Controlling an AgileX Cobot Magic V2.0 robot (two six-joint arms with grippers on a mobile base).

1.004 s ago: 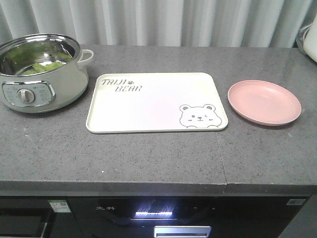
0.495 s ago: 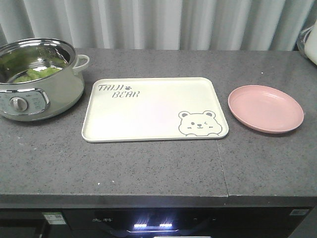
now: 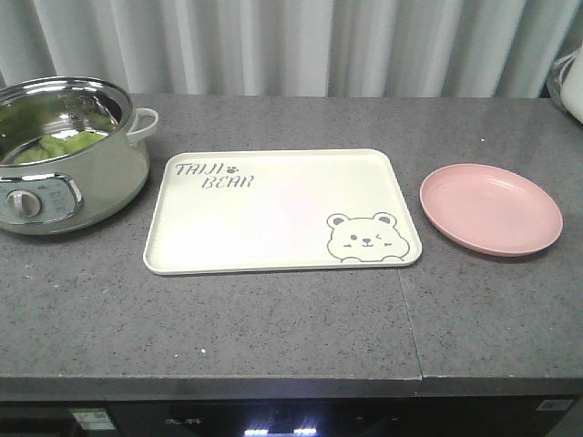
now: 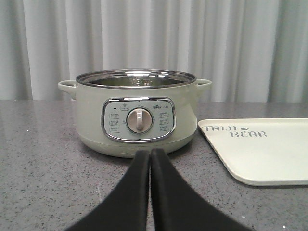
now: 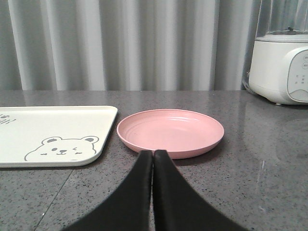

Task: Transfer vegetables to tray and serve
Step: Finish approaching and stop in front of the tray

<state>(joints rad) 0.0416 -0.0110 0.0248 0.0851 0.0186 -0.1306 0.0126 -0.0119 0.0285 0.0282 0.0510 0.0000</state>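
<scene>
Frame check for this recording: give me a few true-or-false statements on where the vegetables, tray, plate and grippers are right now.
1. The vegetables lie inside the pot. True.
2. The tray already holds lettuce. False: nothing lies on it.
3. The pink plate sits between the pot and the tray. False: the tray lies between the pot and the plate.
4. The left gripper and the right gripper are both shut, holding nothing. True.
5. A lid covers the pot. False: it is open at the top.
</scene>
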